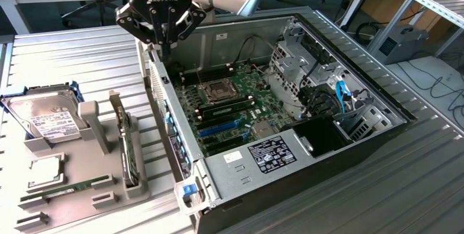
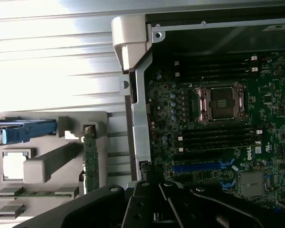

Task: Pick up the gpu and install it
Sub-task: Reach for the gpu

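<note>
The gpu point(image 1: 127, 148) stands on edge in a slot of the grey holder point(image 1: 87, 204), its silver bracket end pointing up at the far end. In the wrist view the gpu point(image 2: 90, 159) shows edge-on as a thin green strip. My gripper point(image 1: 165, 49) hangs above the far corner of the open computer case point(image 1: 181, 152), well beyond the gpu and apart from it. Its fingers are shut with nothing between them. In the wrist view the gripper point(image 2: 149, 197) sits over the case wall, beside the motherboard point(image 2: 218, 142).
The holder also carries a hard drive point(image 1: 45, 119) in a blue caddy, a CPU point(image 1: 45, 170) and a RAM stick point(image 1: 69, 188). Inside the case are the CPU socket point(image 1: 219, 90), blue slots point(image 1: 217, 128), a drive cage point(image 1: 297, 71) and cables point(image 1: 340, 95).
</note>
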`<state>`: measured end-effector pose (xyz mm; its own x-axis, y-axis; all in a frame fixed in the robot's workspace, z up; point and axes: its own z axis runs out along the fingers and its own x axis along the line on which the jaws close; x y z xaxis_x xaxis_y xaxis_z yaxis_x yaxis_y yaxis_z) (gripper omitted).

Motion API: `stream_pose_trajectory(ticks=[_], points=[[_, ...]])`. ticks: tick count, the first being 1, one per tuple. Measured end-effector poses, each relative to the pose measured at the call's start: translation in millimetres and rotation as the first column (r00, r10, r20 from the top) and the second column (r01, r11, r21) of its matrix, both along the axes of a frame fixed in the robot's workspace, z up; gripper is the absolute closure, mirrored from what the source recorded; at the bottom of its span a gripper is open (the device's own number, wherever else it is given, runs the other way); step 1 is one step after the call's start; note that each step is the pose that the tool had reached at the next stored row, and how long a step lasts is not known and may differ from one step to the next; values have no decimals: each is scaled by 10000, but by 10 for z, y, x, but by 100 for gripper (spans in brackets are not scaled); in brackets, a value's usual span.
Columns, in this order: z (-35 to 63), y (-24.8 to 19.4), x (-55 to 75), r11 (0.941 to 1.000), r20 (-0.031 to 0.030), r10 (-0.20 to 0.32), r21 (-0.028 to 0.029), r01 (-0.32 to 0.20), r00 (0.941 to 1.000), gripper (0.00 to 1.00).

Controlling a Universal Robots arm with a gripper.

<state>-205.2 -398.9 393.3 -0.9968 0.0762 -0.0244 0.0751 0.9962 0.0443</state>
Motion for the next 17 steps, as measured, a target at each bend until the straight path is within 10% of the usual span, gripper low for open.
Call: stream_pose_trajectory(ticks=[17], points=[[0,0,-70,10000,0,0,0,0,10000,89]])
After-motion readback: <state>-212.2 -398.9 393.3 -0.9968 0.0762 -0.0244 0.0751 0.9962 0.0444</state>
